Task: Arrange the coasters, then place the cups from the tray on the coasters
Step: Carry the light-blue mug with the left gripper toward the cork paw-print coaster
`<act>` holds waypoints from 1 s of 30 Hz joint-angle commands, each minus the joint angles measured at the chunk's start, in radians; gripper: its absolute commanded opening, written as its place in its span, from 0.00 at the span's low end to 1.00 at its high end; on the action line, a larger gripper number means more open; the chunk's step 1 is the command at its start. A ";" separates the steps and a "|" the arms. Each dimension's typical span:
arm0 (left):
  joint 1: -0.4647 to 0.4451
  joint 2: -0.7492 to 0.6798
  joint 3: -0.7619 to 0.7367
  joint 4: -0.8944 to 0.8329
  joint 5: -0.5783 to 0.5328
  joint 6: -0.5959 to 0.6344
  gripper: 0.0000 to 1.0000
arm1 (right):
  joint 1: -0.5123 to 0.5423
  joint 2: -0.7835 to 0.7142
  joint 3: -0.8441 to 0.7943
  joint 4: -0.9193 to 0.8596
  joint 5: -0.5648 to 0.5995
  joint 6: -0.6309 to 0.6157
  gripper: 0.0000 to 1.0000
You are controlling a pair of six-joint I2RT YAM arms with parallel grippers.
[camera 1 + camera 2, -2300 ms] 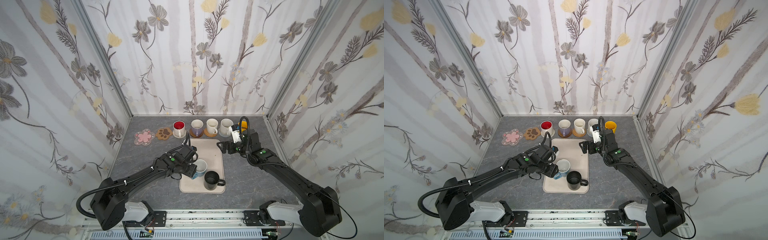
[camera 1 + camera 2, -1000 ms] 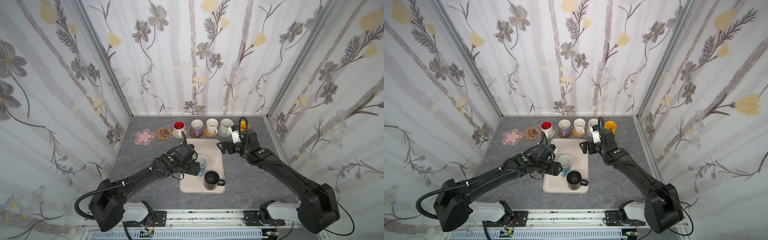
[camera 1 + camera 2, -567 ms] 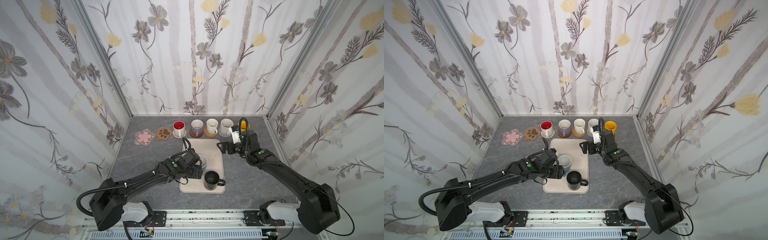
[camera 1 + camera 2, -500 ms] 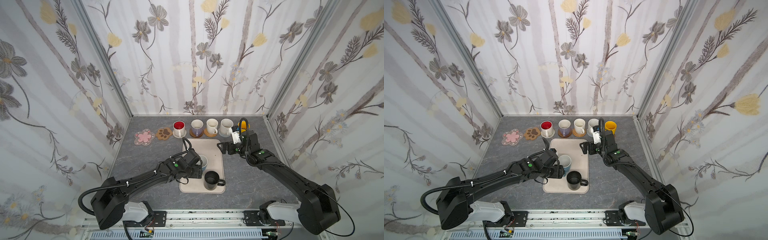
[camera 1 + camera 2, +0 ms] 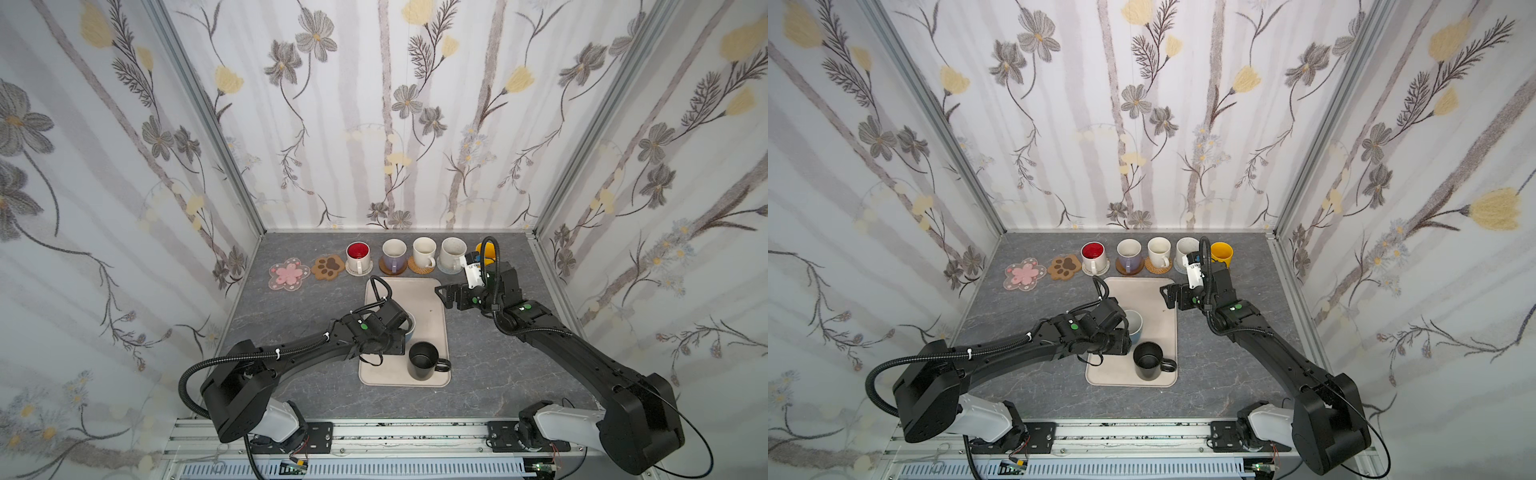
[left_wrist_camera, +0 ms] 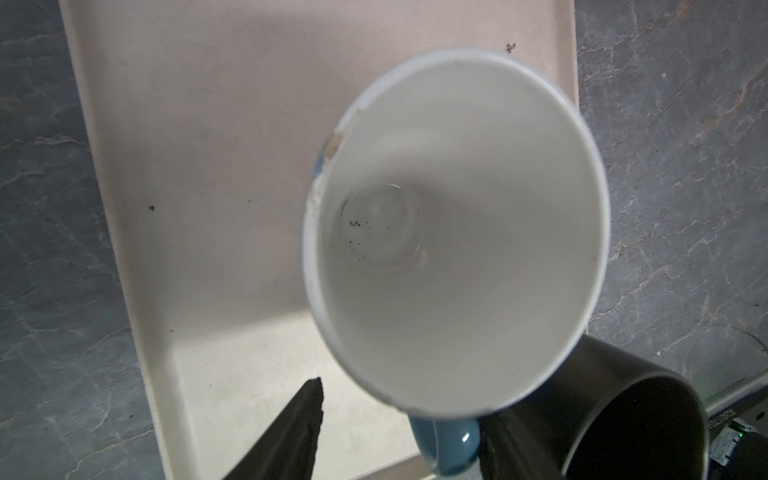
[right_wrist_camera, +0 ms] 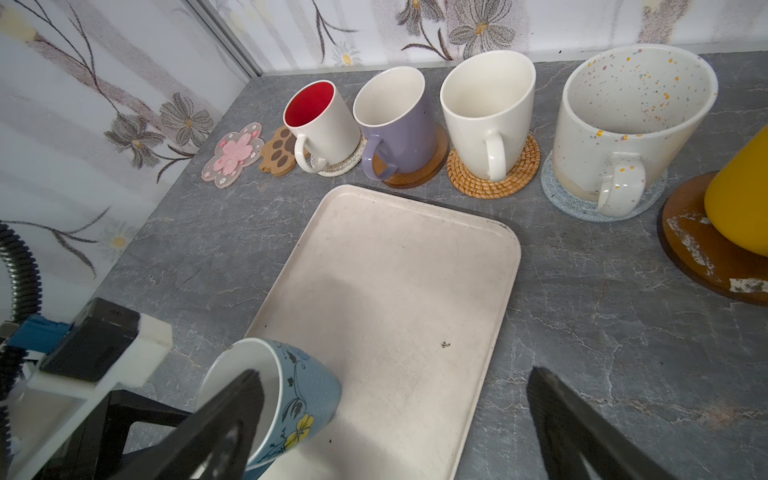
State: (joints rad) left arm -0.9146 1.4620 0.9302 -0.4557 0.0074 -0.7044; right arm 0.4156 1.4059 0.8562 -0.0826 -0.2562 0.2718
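Your left hand [image 6: 401, 415] sat low over the tray [image 6: 208, 124] with its jaws partly open on either side of the blue mug's [image 6: 457, 232] handle. One finger lay against the handle, while a strip of tray showed between the handle and the other finger, so it had not closed on anything. The blue mug [image 5: 1134, 322] stood upright near the tray's [image 5: 1154, 316] middle, and the black mug [image 5: 1148, 359] stood just beside it at the near end, its handle pointing right. Your right hand [image 7: 395, 374] hung spread wide and empty above the tray's far right corner, touching nothing. Beyond the tray, five mugs stood in a row along the back of the worktop [image 5: 291, 324], each on its own mat. From the left there were the red-lined white mug [image 5: 358, 255] on the whitish crocheted mat [image 7: 345, 166], the lavender mug [image 5: 394, 255] on the wooden disc [image 7: 415, 178], the cream mug [image 5: 424, 252] on the rattan disc [image 7: 519, 174], the speckled mug [image 5: 453, 254] on the grey-blue mat [image 7: 569, 203] and the yellow mug [image 5: 1221, 251] on the amber disc [image 7: 698, 249]. At the row's left end, the paw mat [image 5: 328, 267] and the pink flower mat [image 5: 289, 273] lay bare, side by side.
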 commanded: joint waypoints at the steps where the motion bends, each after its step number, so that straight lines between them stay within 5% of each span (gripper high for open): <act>1: 0.000 0.006 0.013 0.012 -0.036 0.016 0.56 | 0.000 -0.005 -0.003 0.038 0.001 0.001 1.00; 30: 0.018 0.081 0.055 -0.024 -0.115 0.121 0.11 | 0.001 -0.012 -0.007 0.033 -0.008 0.000 1.00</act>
State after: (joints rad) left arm -0.9001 1.5391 0.9745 -0.4664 -0.0837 -0.6010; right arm 0.4160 1.3975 0.8478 -0.0834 -0.2565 0.2718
